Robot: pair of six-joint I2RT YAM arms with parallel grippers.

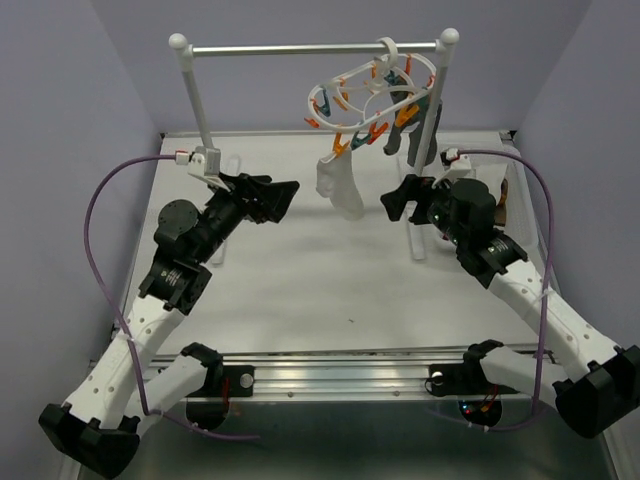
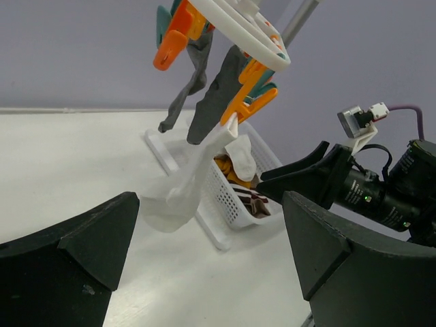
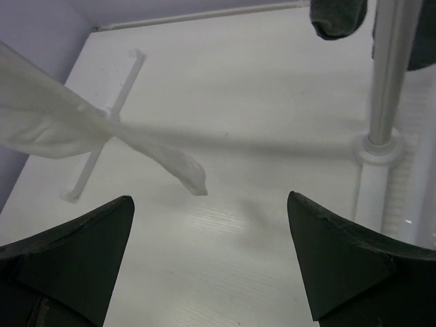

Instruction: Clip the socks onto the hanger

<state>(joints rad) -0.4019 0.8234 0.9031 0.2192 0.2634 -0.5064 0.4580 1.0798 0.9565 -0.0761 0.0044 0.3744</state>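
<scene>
With a white sock hanging clipped from the hanger, the left end effector and right end effector flank it wide open, empty, seemingly ready for another.

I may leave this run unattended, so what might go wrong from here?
The white oval plastic hanger hangs only by its hook on the metal rail; pushing a clip may swing it. The clipped white sock dangles between the open, empty left fingers and right fingers; either might snag it and pull it loose. Other socks lie in the white perforated basket beside the rail's post, which a reaching arm might bump.
</scene>
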